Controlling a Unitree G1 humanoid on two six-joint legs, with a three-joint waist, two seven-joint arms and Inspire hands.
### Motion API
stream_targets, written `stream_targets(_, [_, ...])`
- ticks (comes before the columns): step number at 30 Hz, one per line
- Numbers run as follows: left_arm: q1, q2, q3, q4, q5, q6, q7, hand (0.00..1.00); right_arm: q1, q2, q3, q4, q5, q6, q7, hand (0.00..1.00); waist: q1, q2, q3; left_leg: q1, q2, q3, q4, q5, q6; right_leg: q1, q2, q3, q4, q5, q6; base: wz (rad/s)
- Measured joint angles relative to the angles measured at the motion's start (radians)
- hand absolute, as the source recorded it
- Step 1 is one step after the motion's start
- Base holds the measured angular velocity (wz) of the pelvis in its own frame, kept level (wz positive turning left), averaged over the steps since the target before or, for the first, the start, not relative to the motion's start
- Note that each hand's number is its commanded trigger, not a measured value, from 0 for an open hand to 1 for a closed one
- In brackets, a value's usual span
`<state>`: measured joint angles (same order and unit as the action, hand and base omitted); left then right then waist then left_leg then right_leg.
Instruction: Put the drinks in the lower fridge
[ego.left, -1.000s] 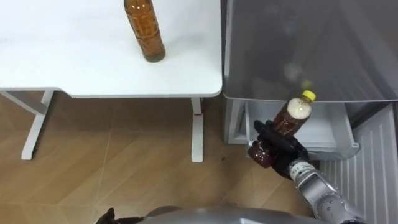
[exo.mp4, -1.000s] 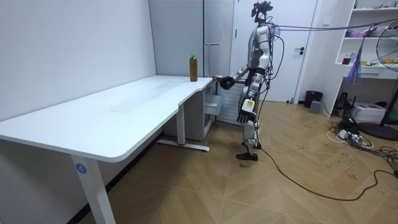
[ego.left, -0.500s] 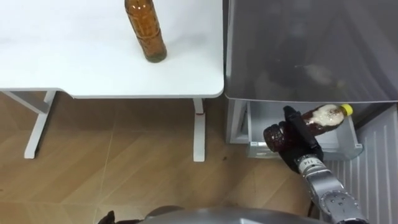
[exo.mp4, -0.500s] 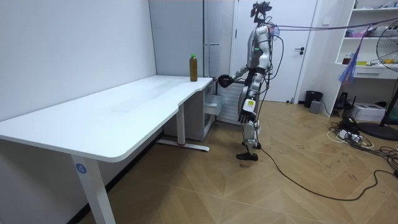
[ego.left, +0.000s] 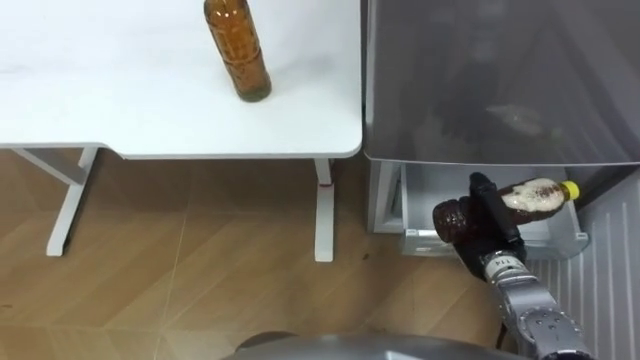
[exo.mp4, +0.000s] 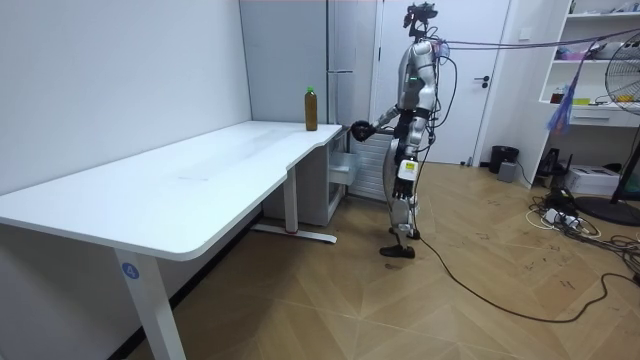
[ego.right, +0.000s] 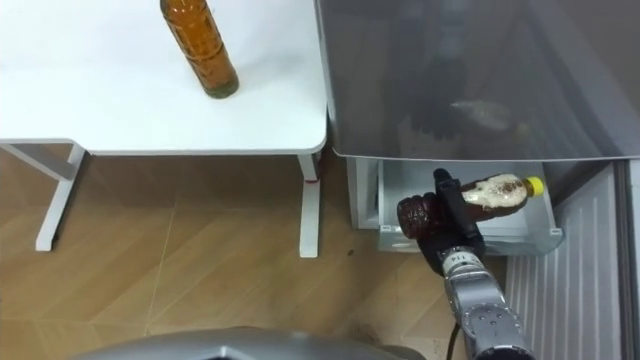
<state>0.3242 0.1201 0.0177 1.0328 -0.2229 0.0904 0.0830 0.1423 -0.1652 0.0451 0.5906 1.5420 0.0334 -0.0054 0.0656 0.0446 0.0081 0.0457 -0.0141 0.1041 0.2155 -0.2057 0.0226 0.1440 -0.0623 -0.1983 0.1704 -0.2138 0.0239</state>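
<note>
The brown drink bottle (ego.left: 535, 194) has tipped from cap-up to lying on its side, yellow cap to the right, over the fridge's open bottom drawer (ego.left: 420, 240); the right hand (ego.left: 487, 212) is clenched round its middle; a second amber bottle (ego.left: 238, 50) stands upright on the white table (ego.left: 120, 100) beside the grey fridge (ego.left: 500, 80); the left hand (exo.mp4: 403, 172) hangs at the robot's side, and I cannot tell its state.
</note>
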Motion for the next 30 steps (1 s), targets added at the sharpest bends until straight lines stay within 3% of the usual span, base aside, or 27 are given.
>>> stream_targets(13, [0.021, 0.002, 0.000, -0.005, 0.108, 0.052, -0.028, 0.00, -0.065, -0.004, -0.069, 0.119, 0.049, -0.011, -0.002, 1.00, -0.005, 0.000, -0.0007, -0.032, -0.008, -0.048, 0.027, 0.000, 0.000, -0.003, -0.003, -0.042, -0.001, -0.001, 0.000, 0.11])
stream_targets(22, [-0.070, 0.026, -0.041, -0.025, 0.157, 0.055, -0.029, 0.00, -0.306, -0.007, -0.085, 0.388, 0.068, -0.009, -0.005, 1.00, -0.006, 0.002, -0.0011, -0.157, -0.016, -0.067, 0.043, 0.031, 0.009, -0.126, -0.011, -0.055, 0.035, 0.004, -0.003, 0.09])
stream_targets(27, [-0.108, 0.036, -0.067, -0.023, 0.158, 0.056, -0.035, 0.00, -0.382, -0.006, -0.146, 0.474, 0.087, 0.012, -0.009, 1.00, -0.006, -0.011, 0.0103, -0.205, -0.017, -0.069, 0.042, 0.044, 0.009, -0.169, -0.013, -0.070, 0.035, 0.008, -0.008, 0.09])
stream_targets(30, [-0.125, 0.041, -0.073, -0.023, 0.169, 0.056, -0.046, 0.00, -0.454, -0.017, -0.186, 0.551, 0.088, 0.013, -0.015, 1.00, -0.006, -0.010, 0.0108, -0.240, -0.016, -0.071, 0.044, 0.053, 0.011, -0.206, -0.014, -0.074, 0.041, 0.014, -0.009, 0.00])
